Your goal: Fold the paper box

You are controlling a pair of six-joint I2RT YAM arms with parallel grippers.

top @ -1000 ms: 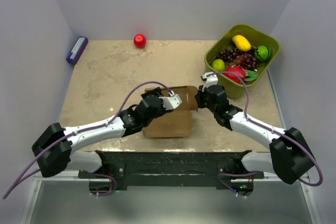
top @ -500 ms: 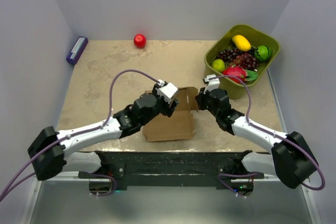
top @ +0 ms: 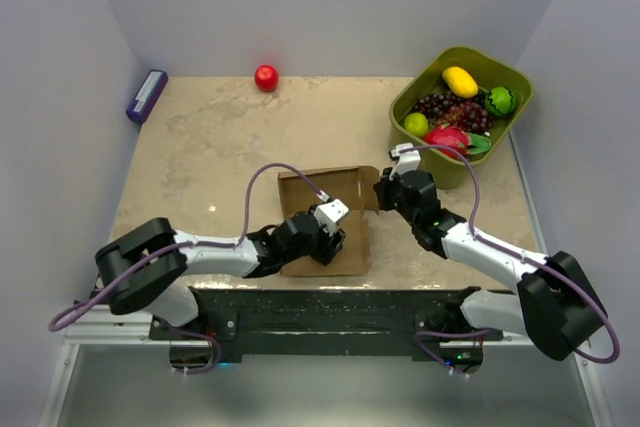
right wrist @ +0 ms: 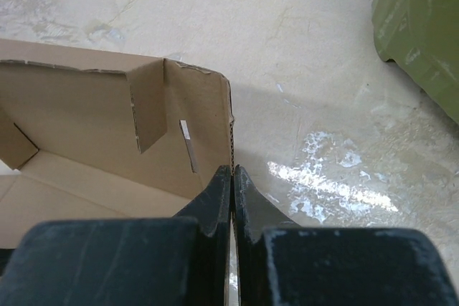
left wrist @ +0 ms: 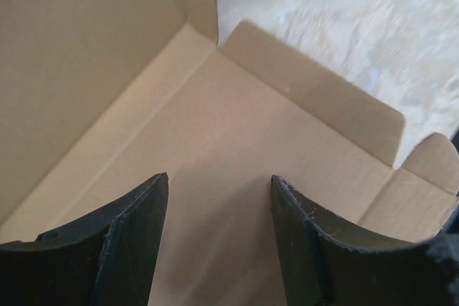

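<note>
One paper box (top: 340,192) is set on the desk (top: 200,147); its right wall is pinched by the clenched right fingers (right wrist: 214,206), the left fingers (left wrist: 136,249) held apart, empty.

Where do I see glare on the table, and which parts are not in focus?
Right wrist view: glare patches on the table beside the paper box; the right gripper, near the lens, is slightly blurred. Left wrist view: table washed out at upper right; left gripper shadows the cardboard. Top external view: even light.
</note>
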